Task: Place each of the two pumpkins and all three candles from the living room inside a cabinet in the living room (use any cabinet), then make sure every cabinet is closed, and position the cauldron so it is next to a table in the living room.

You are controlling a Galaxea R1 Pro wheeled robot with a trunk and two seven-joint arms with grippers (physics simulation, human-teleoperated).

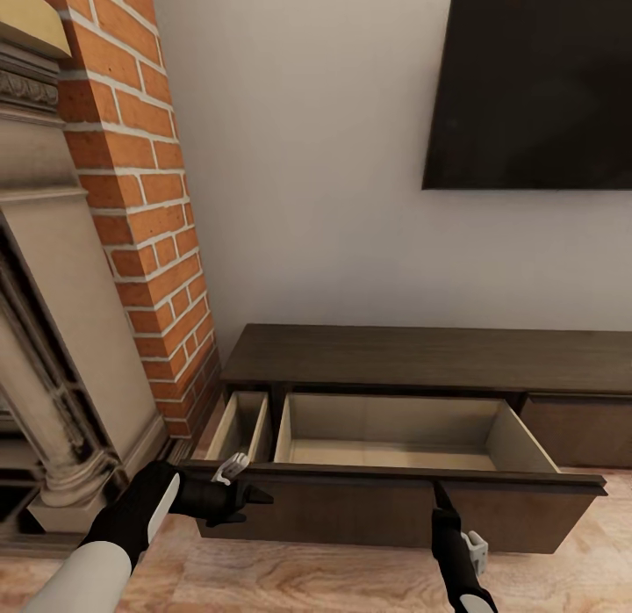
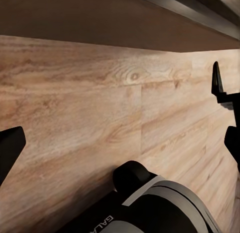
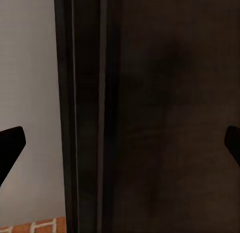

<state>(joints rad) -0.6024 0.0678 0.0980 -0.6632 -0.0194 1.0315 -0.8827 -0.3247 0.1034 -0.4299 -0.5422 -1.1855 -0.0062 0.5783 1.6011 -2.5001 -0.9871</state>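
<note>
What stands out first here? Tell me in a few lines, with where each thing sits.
The big drawer of the low dark cabinet gapes open in the middle of the head view, its pale inside bare. Both grippers sit low at its front panel: the left gripper at the panel's left end, the right gripper pointing up at its top edge. A black television hangs on the wall above, and a red brick column rises at the left.

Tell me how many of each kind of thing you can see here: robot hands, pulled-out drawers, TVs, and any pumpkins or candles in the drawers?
Robot hands: 2, the left hand and the right hand
Pulled-out drawers: 1, the wide drawer
TVs: 1, the TV on the wall
Pumpkins: 0
Candles: 0
Total: 4
</note>
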